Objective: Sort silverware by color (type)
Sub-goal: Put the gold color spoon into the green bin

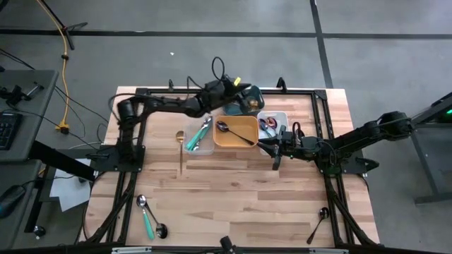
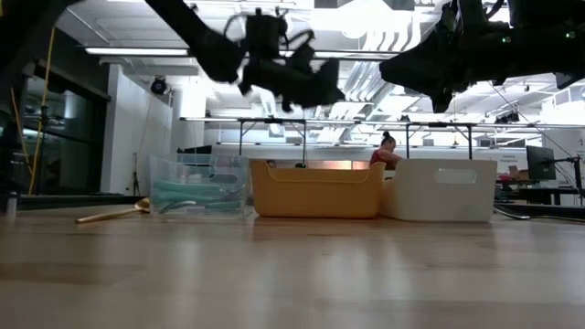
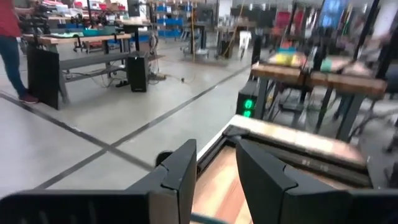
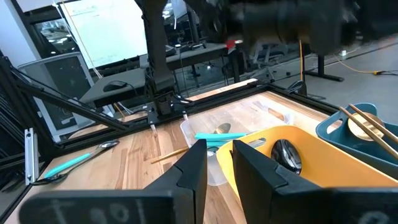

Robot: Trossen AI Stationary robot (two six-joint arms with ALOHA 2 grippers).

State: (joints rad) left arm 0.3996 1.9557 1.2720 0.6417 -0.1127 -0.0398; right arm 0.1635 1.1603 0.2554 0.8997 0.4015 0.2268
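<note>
Left gripper (image 1: 244,99) hangs high over the far trays, fingers a little apart and empty. Right gripper (image 1: 270,146) sits at the yellow tray's (image 1: 247,140) near corner, fingers narrowly parted, empty too. The nearest loose piece is the gold spoon (image 1: 181,148) on the wood beside the clear tray (image 1: 201,149), long axis running toward the near edge. It lies near-side and outward of the left gripper, so the left arm looks better placed for it.
</note>
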